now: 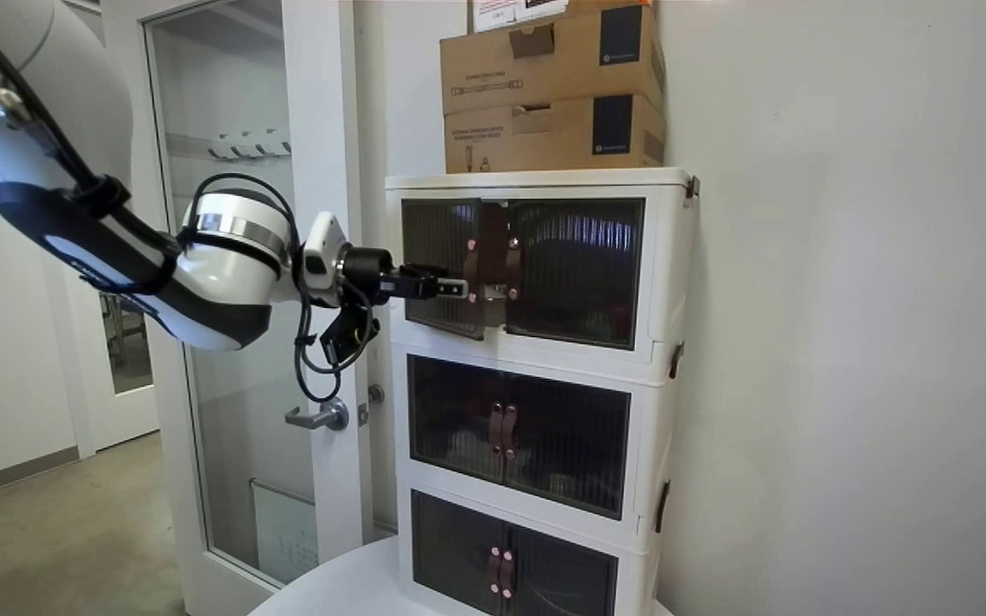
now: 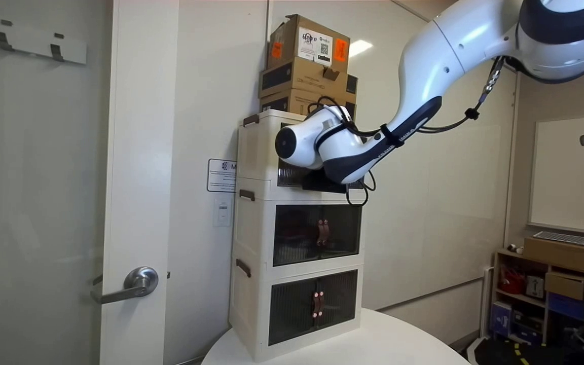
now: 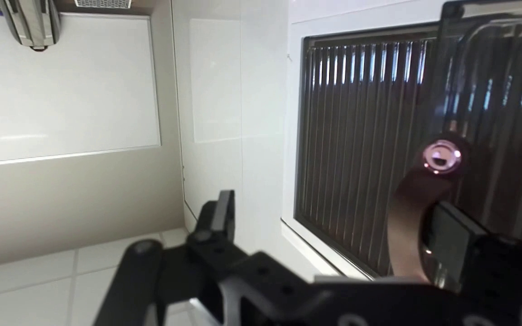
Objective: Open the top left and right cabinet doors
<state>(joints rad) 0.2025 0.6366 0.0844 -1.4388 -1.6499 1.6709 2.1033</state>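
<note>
Closest up in the wrist view you've got the gripper (image 3: 335,206) with its fingers (image 3: 450,242) spread wide, nothing pinched between them, though one looks tucked into the loop of a strap handle (image 3: 403,224); can't tell how firmly it's pressing there. That strap belongs to the top left door (image 1: 439,235), which is ajar in an exterior view, its inner edge swung out from the front of the white cabinet (image 1: 668,265). Right beside it the top right door (image 1: 579,267) sits flat and closed. So I'd call it less than half done: left one started but needs a lot more swing, right one not opened yet. My guess is the step in hand is dragging that left door wider by its strap. The door pairs on the two lower tiers (image 1: 553,441) look closed, but they're not part of the job. Cardboard boxes (image 1: 561,77) sit on top, and way back there's a whiteboard (image 3: 68,86).
</note>
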